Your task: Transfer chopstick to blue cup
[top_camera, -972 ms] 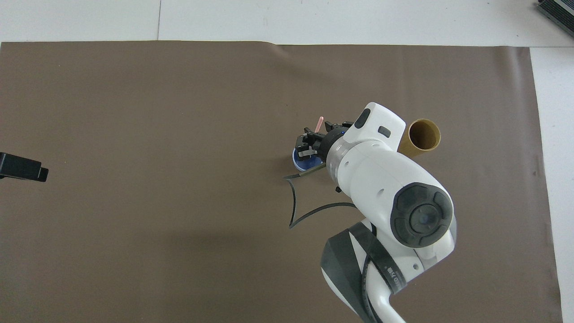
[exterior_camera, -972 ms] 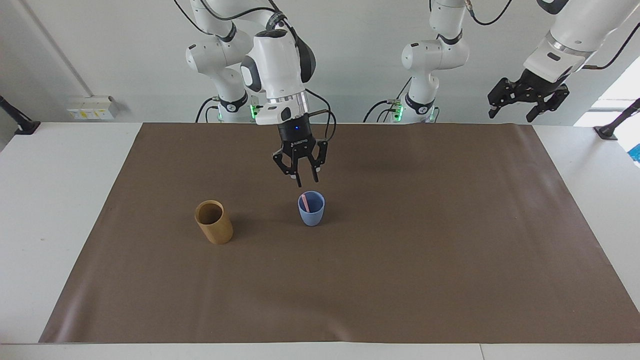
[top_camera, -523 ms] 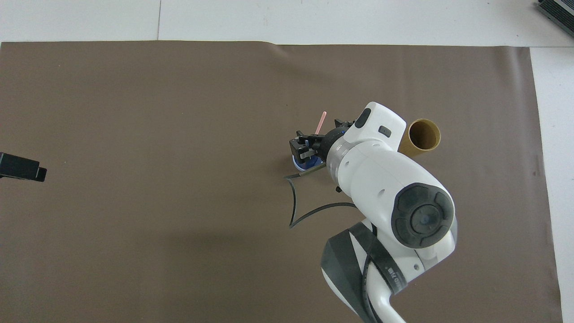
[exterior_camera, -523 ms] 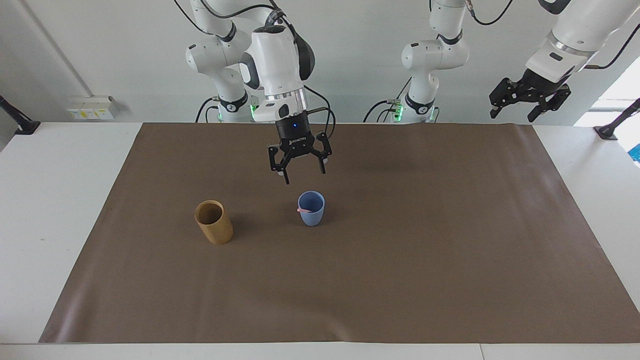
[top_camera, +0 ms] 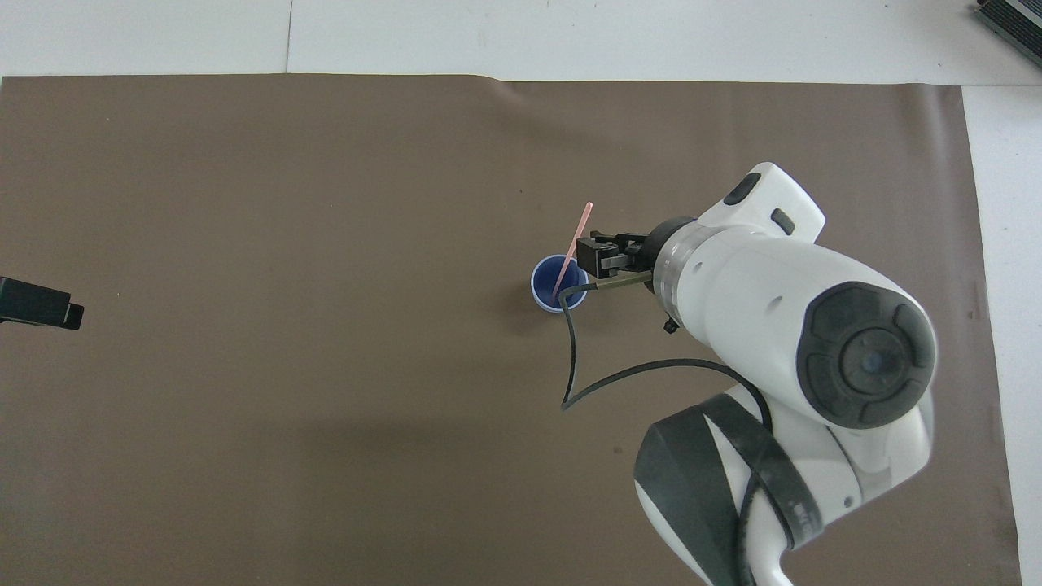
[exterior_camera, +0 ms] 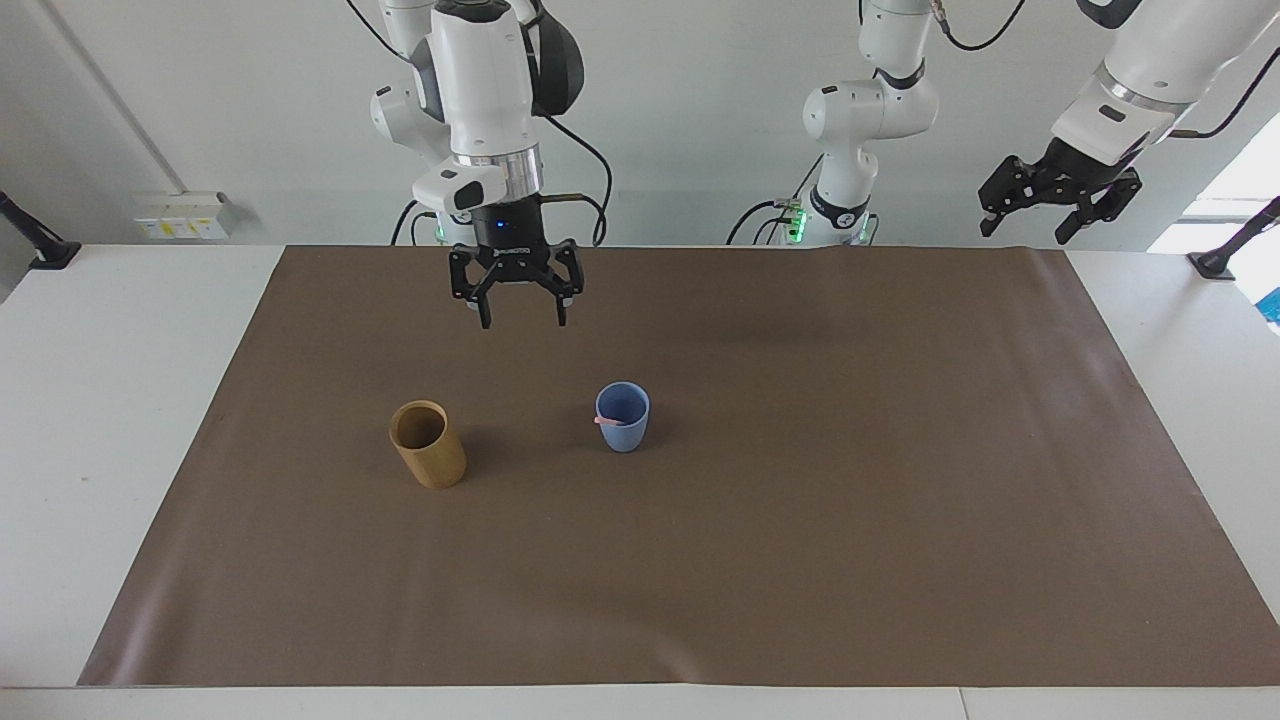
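On the brown mat [exterior_camera: 800,560], about midway along its length, stood the blue cup [exterior_camera: 623,417] with one pink chopstick [top_camera: 574,246] in it, leaning against the rim and tipped away from the robots; from across the table only a short pink bit showed at the cup's lip. A second before, the right gripper [exterior_camera: 518,318] had hung directly over that cup with its fingers close around the stick. Since then it had let go, risen, and swung toward the right arm's end of the table, and it was now up in the air over bare mat, fingers spread wide and holding nothing. The stick had dropped lower into the cup and tilted over in the same interval.

The tan holder [exterior_camera: 428,444] stood upright toward the right arm's end, well apart from the cup and a little farther from the robots; from overhead the arm's white body hid it. Its mouth looked empty from where I watched.

The left gripper [exterior_camera: 1058,203] waited high off the mat's corner at the left arm's end, fingers spread, carrying nothing, just as it had been a second earlier.

Around the cup the mat lay open on every side, with wide room toward the left arm's end and toward the edge farthest from the robots. White table [exterior_camera: 120,420] bordered the mat at both ends.
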`<act>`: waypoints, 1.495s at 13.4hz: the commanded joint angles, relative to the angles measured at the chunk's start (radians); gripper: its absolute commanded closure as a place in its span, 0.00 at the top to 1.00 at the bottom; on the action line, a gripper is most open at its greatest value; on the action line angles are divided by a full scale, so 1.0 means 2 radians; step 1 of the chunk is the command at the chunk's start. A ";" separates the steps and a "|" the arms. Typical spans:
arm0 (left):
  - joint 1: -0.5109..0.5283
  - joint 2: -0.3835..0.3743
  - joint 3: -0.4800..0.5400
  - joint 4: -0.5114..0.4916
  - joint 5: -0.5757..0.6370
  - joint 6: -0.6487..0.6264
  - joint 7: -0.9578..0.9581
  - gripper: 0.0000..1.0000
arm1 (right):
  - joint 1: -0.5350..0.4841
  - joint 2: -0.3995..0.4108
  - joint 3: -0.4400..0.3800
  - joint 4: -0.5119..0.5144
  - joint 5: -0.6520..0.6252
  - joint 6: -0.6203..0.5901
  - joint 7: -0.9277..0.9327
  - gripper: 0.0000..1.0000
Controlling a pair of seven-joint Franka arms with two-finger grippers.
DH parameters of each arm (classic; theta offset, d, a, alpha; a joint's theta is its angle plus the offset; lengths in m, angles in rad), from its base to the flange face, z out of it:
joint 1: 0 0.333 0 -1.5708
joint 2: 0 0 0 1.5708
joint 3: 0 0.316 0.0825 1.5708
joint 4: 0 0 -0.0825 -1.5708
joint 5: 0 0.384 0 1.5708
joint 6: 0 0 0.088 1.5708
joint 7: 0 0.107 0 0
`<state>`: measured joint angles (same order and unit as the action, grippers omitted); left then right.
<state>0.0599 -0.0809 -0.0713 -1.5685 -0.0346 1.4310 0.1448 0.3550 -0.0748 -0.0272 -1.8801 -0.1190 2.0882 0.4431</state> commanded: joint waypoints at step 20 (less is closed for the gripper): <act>0.003 -0.003 0.000 0.000 -0.006 -0.005 -0.005 1.00 | -0.170 0.012 0.005 0.201 0.066 -0.337 -0.097 1.00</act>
<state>0.0599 -0.0809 -0.0712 -1.5685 -0.0346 1.4310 0.1441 0.0231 -0.0359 -0.0181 -1.4452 -0.0141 1.4033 0.2659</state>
